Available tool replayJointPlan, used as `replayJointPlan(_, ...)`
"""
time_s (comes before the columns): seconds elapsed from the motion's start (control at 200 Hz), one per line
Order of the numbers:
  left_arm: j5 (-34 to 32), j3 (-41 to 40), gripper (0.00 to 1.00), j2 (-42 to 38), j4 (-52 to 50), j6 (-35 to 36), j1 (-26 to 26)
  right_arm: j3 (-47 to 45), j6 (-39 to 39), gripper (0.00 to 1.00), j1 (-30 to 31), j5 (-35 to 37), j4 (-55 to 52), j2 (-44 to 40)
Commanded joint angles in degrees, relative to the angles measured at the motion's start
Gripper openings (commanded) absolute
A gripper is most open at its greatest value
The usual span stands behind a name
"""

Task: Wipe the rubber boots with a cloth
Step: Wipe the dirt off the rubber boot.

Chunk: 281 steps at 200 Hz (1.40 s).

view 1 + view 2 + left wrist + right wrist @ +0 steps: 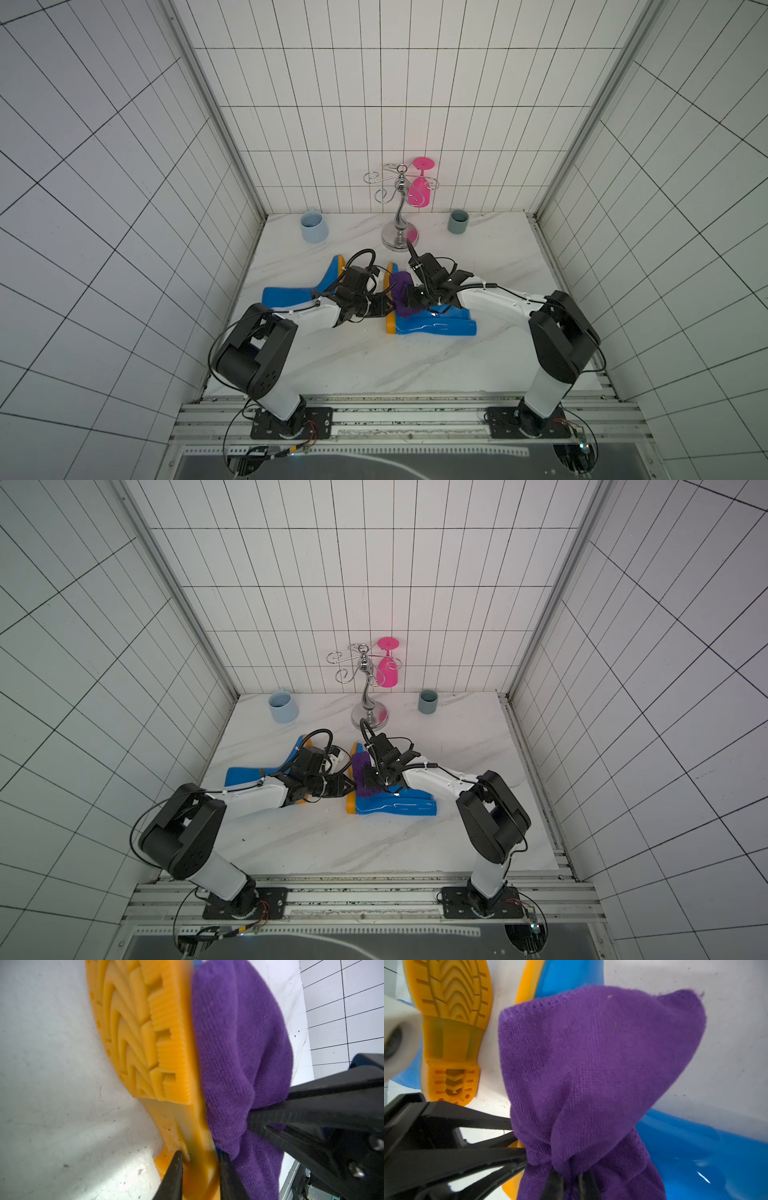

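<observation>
Both glossy blue rubber boots [436,329] are laid on their sides on the bench [415,365], orange soles turned toward each other. The purple cloth [401,286] is kinda bunched up, draped over one boot's foot.

Purple cloth [360,766] on lying blue boot [399,807], right pincer [366,786] gripping it

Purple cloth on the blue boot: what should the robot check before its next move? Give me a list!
1. Right gripper pinching the cloth: ok.
2. Cloth resting on the boot: ok.
3. Left gripper clamped on that boot's orange sole: ok.
4. Other boot lying apart from the cloth: ok.
5. Boot surface already clean: cannot tell.
</observation>
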Motion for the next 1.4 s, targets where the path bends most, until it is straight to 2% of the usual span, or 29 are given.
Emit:
replayJointPlan(0.0,-0.4,-1.2,0.06,2.7,-2.9,-0.3,-0.2,3.7,-3.0,0.0,0.2,2.5,-8.0,0.4)
replayJointPlan(0.16,0.1,-1.5,0.06,2.4,-3.0,0.0,0.2,-3.8,-2.8,0.0,-1.7,5.6,-9.3,-3.4)
replayJointPlan(0.365,0.9,-1.4,0.06,3.4,-2.9,0.3,0.4,-11.5,-3.3,0.0,-7.8,8.7,-10.5,-9.9)
replayJointPlan(0.645,1.7,-1.2,0.06,4.2,-3.4,0.8,1.1,-17.9,-5.8,0.0,-19.1,13.6,-13.1,-15.4)
replayJointPlan(0.75,1.8,-1.1,0.06,4.3,-3.3,0.8,1.1,-17.1,-6.8,0.0,-21.0,12.1,-12.4,-16.1)
replayJointPlan(0.86,2.0,-0.8,0.06,4.8,-3.3,0.9,1.1,-12.8,-7.2,0.0,-18.8,9.3,-11.4,-16.3)
replayJointPlan(1.114,1.7,-0.9,0.06,4.9,-3.3,0.8,1.1,0.1,-4.5,0.0,-6.3,6.9,-11.2,-13.6)
replayJointPlan(1.399,1.6,-0.8,0.06,4.9,-3.3,0.9,1.1,1.0,-1.4,0.0,4.3,4.1,-8.2,-7.4)
